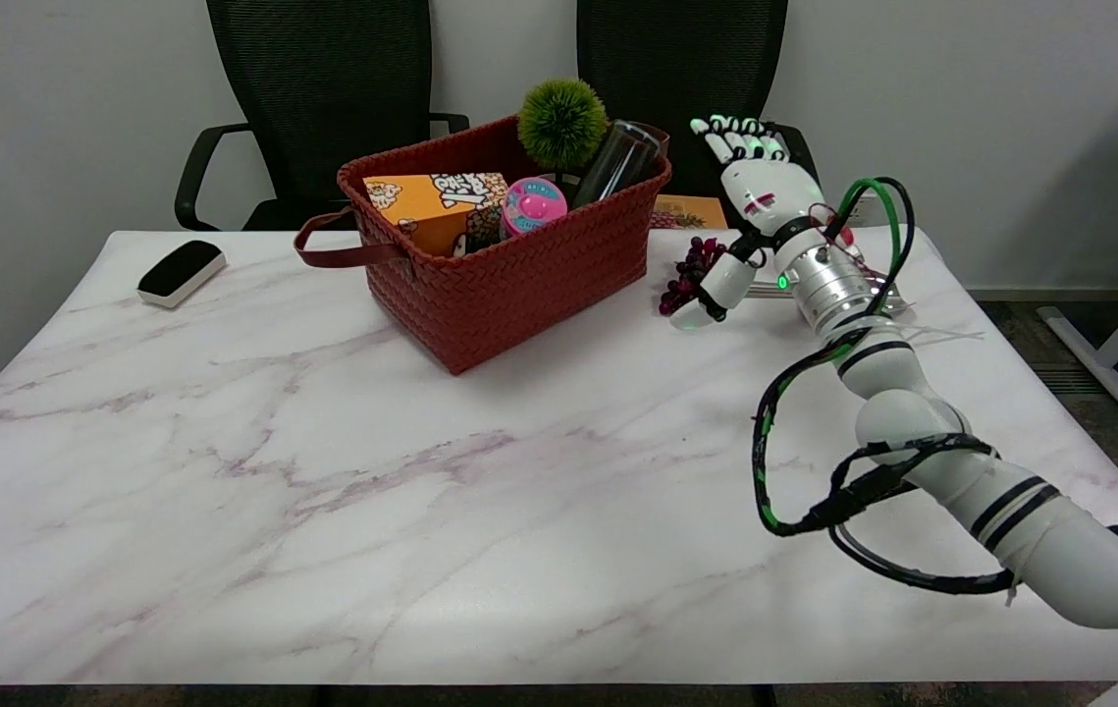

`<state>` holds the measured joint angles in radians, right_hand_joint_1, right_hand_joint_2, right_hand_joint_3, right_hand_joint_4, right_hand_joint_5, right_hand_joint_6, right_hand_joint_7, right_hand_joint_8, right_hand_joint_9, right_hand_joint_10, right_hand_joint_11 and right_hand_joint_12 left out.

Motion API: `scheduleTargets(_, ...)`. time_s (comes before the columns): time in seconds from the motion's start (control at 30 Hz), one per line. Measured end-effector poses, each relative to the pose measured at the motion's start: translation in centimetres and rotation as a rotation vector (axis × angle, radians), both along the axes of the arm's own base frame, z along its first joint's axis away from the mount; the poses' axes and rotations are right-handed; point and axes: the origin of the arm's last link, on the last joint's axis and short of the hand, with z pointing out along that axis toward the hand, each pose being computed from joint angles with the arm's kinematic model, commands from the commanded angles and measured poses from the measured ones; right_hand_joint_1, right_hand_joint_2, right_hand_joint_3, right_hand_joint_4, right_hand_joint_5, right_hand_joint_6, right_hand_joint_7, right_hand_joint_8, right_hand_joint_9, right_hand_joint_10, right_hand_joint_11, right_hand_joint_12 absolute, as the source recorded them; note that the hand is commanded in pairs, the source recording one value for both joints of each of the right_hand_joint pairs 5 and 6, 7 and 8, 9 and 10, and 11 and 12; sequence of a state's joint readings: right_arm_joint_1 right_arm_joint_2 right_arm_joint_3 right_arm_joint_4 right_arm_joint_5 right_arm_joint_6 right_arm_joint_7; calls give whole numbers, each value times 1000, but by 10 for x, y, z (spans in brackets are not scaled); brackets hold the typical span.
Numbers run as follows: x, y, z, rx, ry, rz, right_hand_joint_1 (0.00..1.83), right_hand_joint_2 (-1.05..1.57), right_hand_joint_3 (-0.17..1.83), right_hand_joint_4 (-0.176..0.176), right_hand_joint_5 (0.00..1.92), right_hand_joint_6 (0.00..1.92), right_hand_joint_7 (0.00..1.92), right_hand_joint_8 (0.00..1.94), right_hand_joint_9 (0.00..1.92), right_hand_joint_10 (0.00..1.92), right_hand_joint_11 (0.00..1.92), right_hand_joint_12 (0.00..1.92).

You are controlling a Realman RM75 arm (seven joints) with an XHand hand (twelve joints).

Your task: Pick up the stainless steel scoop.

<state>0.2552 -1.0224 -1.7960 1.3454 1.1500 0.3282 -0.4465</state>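
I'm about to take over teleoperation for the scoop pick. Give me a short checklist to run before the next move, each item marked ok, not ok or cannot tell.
1. Scoop located: not ok; no steel scoop is plainly visible.
2. Right hand empty: ok; fingers extended and apart, holding nothing.
3. Area under the hand visible: not ok; the forearm hides the table behind it.
4. Grapes clear of the hand: cannot tell; the thumb sits right beside them.
5. Basket clear of the hand: ok; a gap shows.

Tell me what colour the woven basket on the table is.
Dark red, seen in the head view: the basket.
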Motion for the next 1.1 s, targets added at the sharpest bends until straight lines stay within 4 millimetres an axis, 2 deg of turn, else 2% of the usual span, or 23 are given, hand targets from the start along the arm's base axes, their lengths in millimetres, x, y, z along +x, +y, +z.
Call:
scheduleTargets(0.4,-15,-17,28,-44,20,-106,1055,-409,691,0,32,32,6,6,0,0,0,0)
scheduleTargets(1.1,-38,-24,55,-49,-41,-258,1040,-392,605,0,22,22,7,7,0,0,0,0)
